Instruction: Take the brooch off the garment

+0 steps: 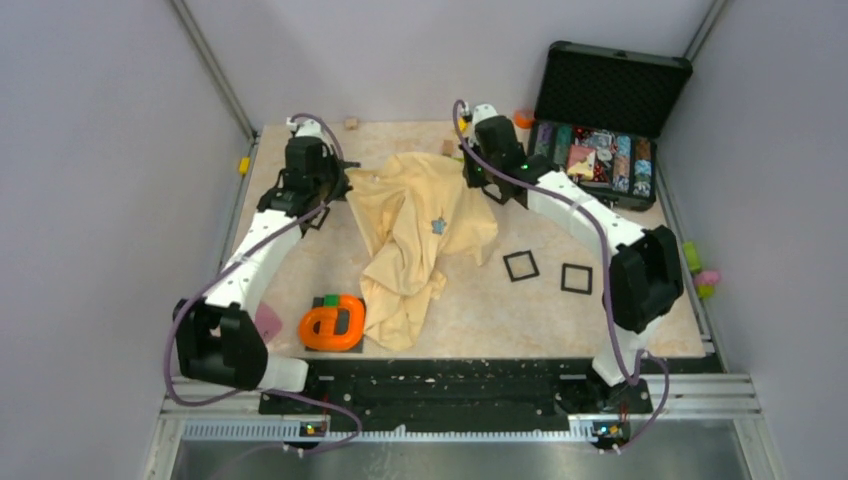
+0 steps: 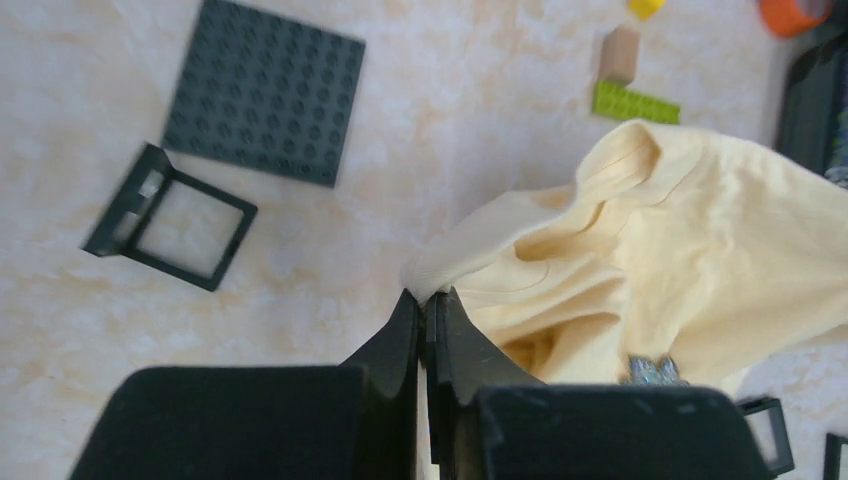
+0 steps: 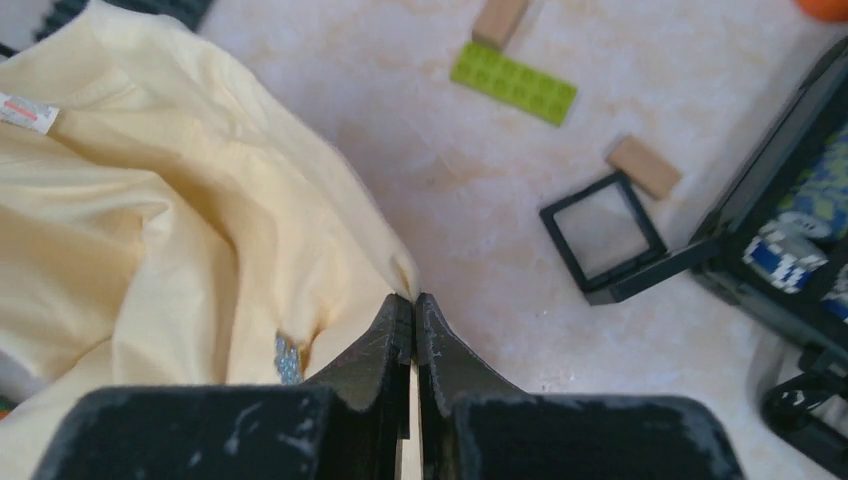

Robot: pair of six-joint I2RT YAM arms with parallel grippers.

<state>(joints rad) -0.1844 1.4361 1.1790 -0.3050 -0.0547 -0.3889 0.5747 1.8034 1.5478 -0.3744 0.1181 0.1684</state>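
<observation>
The garment (image 1: 415, 235), a pale yellow shirt, hangs from both grippers above the table. The brooch (image 1: 438, 226) is a tiny glittery silver-blue star pinned near its middle. It peeks out above the left gripper's body as brooch (image 2: 654, 371) and beside the right finger as brooch (image 3: 287, 358). My left gripper (image 2: 428, 297) is shut on the garment's (image 2: 680, 240) far-left edge, a fold of cloth pinched at its tips. My right gripper (image 3: 413, 297) is shut on the garment's (image 3: 150, 230) far-right edge. In the top view, the left gripper (image 1: 345, 185) and right gripper (image 1: 470, 178) flank the cloth.
An open black case (image 1: 610, 100) with chips stands at the back right. Two black square frames (image 1: 521, 265) (image 1: 576, 278) lie right of the shirt, an orange piece (image 1: 333, 323) at front left. A dark baseplate (image 2: 264, 90), another frame (image 2: 170, 217), a green brick (image 3: 512, 82) and wooden blocks (image 3: 645, 165) lie near the back.
</observation>
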